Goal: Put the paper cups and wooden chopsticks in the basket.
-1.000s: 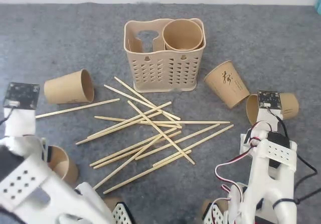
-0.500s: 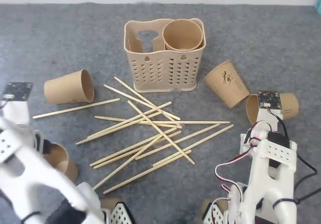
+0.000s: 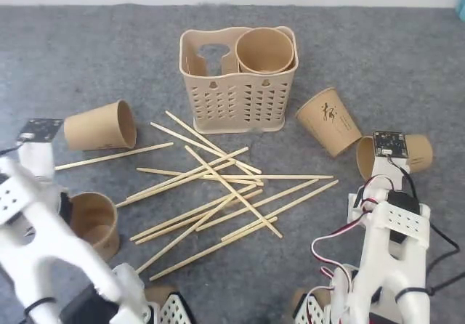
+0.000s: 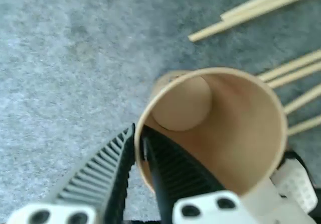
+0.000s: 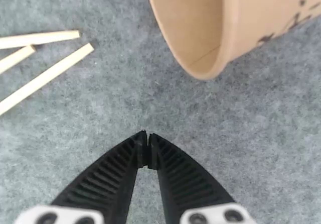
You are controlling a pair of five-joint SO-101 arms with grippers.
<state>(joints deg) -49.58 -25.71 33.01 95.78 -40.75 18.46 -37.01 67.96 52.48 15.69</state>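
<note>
Left gripper [image 4: 139,133] and right gripper [image 5: 148,141] over the grey table [image 3: 407,55]. The left fingers [image 4: 173,171] pinch the rim of the held cup [image 4: 225,128]: one finger lies inside the mouth against the wall, the other outside it, with the rim between them. In the high view the held cup [image 3: 93,219] stands mouth up at the left edge of the chopsticks [image 3: 218,186], which lie scattered and crossing in front of the basket [image 3: 236,99]; whether its base touches the table cannot be told. The right fingers [image 5: 120,169] are pressed together tip to tip and grasp nothing. Beyond their tips, apart from them, a tipped cup [image 5: 200,23] lies on its side with its open mouth turned toward the gripper, and chopstick ends [image 5: 45,76] lie off to one side. The basket holds a nested cup [image 3: 265,48] upright in its right compartment. A left cup [image 3: 98,126] lies on its side well left of the basket. A printed cup [image 3: 330,120] lies on its side just right of the basket, and beside it an end cup [image 3: 420,152] lies partly under the right arm's wrist.
</note>
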